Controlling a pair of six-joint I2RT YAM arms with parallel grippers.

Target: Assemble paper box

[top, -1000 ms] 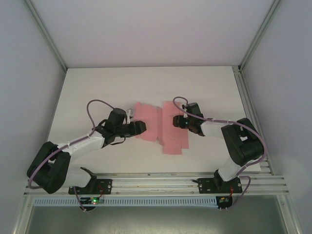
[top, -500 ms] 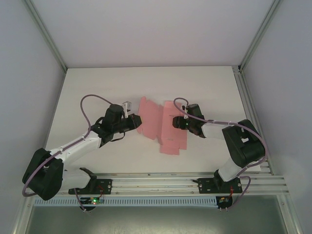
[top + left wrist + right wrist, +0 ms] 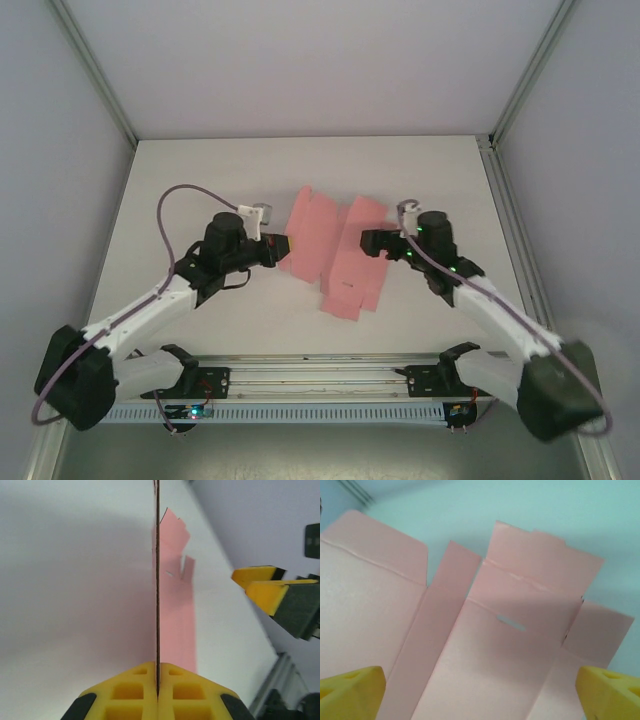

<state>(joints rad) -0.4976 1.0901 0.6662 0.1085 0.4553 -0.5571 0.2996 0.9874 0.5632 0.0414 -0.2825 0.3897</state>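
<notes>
One paper box [image 3: 338,268] sheet | left end effector [image 3: 283,246] clenched on its edge | right end effector [image 3: 368,240] spread, empty

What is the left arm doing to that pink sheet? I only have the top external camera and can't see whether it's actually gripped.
Observer: In the left wrist view the left fingers are shut on the paper box, its edge pinched between the yellow pads.
Operator: And the right arm?
Observer: Its wrist view shows the right fingers wide open, clamping nothing, with the sheet spread ahead of them.
Operator: Any detail on the card?
Observer: A small slot is cut in the middle panel.
</notes>
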